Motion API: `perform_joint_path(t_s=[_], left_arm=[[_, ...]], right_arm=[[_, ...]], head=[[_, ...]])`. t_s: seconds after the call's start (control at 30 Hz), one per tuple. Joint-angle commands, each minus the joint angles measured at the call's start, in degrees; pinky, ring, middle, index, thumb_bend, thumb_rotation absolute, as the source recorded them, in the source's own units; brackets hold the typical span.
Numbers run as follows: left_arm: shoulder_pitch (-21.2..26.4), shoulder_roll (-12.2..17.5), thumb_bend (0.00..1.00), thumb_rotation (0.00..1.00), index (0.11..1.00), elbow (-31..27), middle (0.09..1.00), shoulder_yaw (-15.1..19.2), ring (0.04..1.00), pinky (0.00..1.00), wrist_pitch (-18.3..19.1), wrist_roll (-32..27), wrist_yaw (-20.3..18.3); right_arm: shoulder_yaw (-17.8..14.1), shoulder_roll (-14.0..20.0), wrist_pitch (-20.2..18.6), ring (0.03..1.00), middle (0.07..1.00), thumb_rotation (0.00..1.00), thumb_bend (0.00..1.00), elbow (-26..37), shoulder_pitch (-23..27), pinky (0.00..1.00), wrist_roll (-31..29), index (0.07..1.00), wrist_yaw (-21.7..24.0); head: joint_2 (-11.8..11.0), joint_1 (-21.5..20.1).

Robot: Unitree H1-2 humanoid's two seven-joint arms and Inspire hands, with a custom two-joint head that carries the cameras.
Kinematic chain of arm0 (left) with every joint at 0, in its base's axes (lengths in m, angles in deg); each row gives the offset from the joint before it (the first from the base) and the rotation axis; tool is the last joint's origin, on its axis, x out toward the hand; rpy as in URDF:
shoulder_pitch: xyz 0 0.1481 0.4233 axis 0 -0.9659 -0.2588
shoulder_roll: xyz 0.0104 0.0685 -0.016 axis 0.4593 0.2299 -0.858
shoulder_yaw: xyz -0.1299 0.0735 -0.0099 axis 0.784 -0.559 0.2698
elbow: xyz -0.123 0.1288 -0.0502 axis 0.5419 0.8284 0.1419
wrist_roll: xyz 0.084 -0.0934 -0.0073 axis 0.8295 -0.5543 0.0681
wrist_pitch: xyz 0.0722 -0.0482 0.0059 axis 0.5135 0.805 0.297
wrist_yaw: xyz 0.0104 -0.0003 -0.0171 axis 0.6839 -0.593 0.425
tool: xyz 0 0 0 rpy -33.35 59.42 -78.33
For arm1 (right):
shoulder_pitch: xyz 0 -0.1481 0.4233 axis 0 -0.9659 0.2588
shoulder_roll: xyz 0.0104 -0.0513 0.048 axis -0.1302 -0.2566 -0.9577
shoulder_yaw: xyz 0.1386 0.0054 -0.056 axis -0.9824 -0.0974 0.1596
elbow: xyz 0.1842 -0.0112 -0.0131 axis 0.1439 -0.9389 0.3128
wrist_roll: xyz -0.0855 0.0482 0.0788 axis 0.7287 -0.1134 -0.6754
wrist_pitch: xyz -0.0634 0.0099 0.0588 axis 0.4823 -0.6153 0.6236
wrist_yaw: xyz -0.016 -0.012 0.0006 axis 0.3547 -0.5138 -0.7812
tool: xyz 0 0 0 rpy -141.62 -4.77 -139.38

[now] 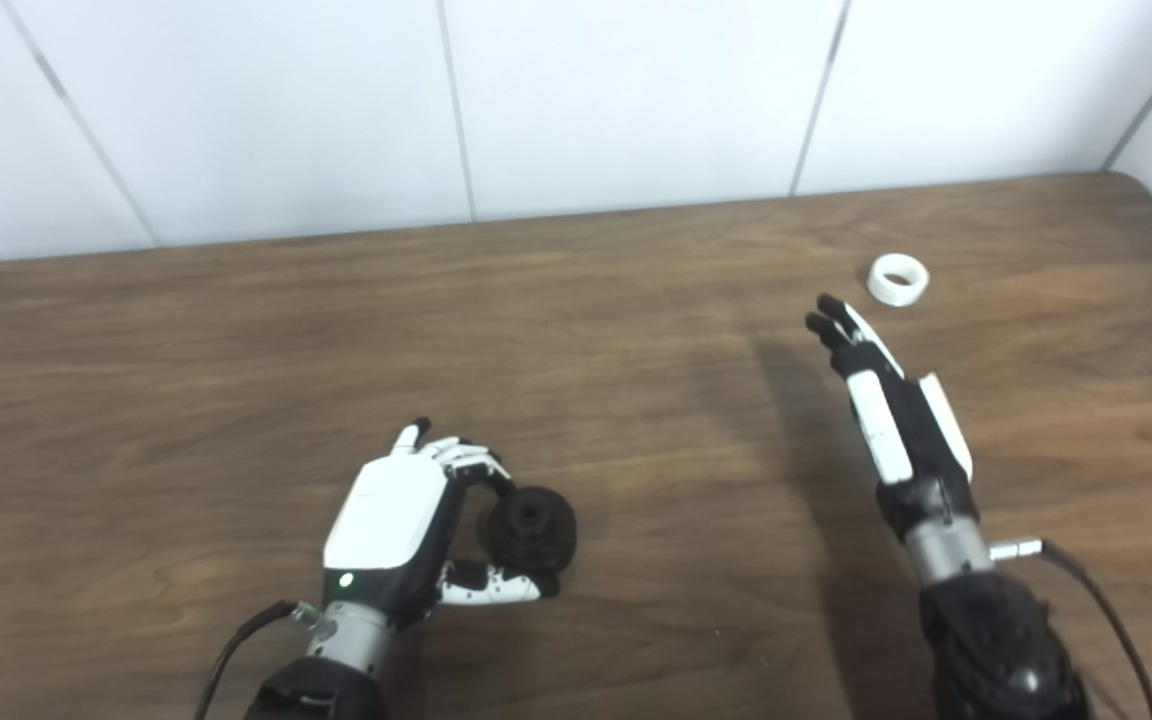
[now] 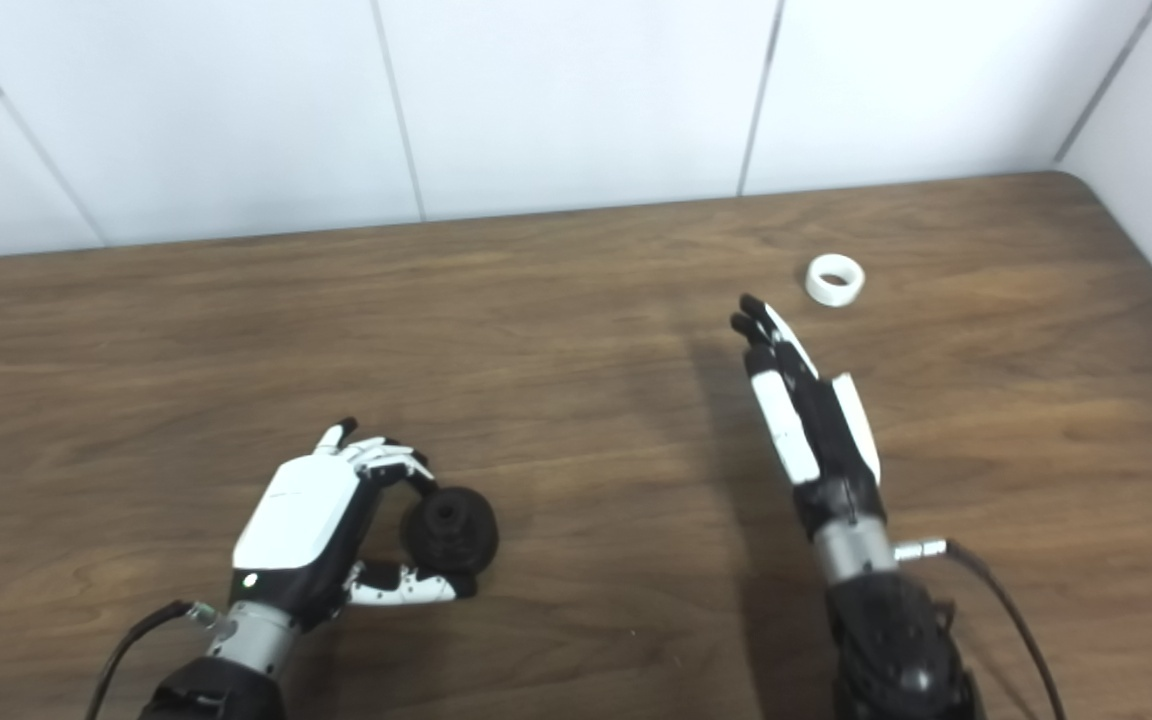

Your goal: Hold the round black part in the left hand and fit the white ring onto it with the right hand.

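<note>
The round black part (image 1: pixel 532 530) rests on the brown table near its front edge, with my left hand (image 1: pixel 398 520) curled around it, fingers above and thumb below. The white ring (image 1: pixel 898 279) lies flat on the table at the far right. My right hand (image 1: pixel 886 400) hovers open with fingers stretched straight, its fingertips a short way in front and left of the ring, not touching it.
The table (image 1: pixel 236 400) runs to a white panelled wall (image 1: pixel 576 100) at the back and a rounded corner at the far right. A cable (image 1: pixel 1106 610) trails from my right wrist.
</note>
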Motion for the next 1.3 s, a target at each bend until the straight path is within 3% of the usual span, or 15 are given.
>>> perform_joint_path(t_s=[0.0,0.23,0.43,0.47,0.57,0.77,0.97,1.13,1.27], left_arm=[[-0.28,0.99,0.52,0.05,0.483,0.85,0.761,0.01,0.857,1.0,-0.01,0.54,-1.15],[-0.38,1.57,0.52,0.05,0.482,2.19,0.752,0.42,0.849,1.0,-1.55,-0.41,0.83],[-0.32,1.73,0.52,0.05,0.481,2.65,0.755,0.78,0.856,1.0,-1.9,-0.97,0.68],[-0.31,1.73,0.52,0.05,0.481,2.64,0.755,0.8,0.856,1.0,-1.9,-0.91,0.64],[-0.3,1.83,0.52,0.05,0.482,2.73,0.754,0.9,0.856,1.0,-2.0,-0.81,0.53],[-0.44,2.02,0.52,0.05,0.482,2.98,0.75,1.15,0.846,1.0,-2.49,-0.94,1.13],[-0.51,2.38,0.52,0.05,0.482,3.03,0.749,1.4,0.844,1.0,-2.71,-1.11,1.19],[-0.69,2.23,0.52,0.05,0.482,2.78,0.747,1.59,0.842,1.0,-2.73,-0.95,1.24],[-0.85,2.07,0.52,0.05,0.482,2.73,0.747,1.51,0.839,0.99,-3.0,-0.81,1.52]], right_arm=[[-0.53,1.87,-1.7,0.904,0.89,0.85,0.58,2.49,3.24,0.87,3.86,0.878,-0.69],[-1.23,5.47,-9.47,0.879,0.896,0.7,0.6,4.69,7.75,0.83,6.98,0.86,1.35],[-1.89,9.52,-13.28,0.876,0.896,0.62,0.63,3.23,11.83,0.84,10.04,0.852,3.42],[-2.1,10.07,-13.31,0.866,0.885,0.6,0.64,2.57,12.52,0.84,10.21,0.845,3.4],[-2.47,11.83,-11.89,0.856,0.864,0.52,0.64,-0.11,14.26,0.83,10.27,0.819,3.2],[-1.0,16.12,-10.25,0.87,0.878,0.44,0.65,-4.69,17.1,0.8,14.17,0.792,2.9],[1.25,20.38,-10.15,0.905,0.897,0.34,0.71,-10.34,20.66,0.84,18.86,0.753,3.71],[3.39,23.31,-9.62,0.902,0.89,0.34,0.76,-15.68,23.13,0.8,21.77,0.734,4.04],[4.69,25.66,-9.14,0.926,0.91,0.31,0.78,-20.33,25.35,0.88,22.24,0.735,5.58]], head=[[0.0,-0.64],[-0.23,-2.77],[-0.25,-3.18],[-0.07,-5.03],[-0.07,-5.03],[-0.1,-6.04],[-0.04,-7.11],[-0.09,-8.68],[-0.1,-8.12]])
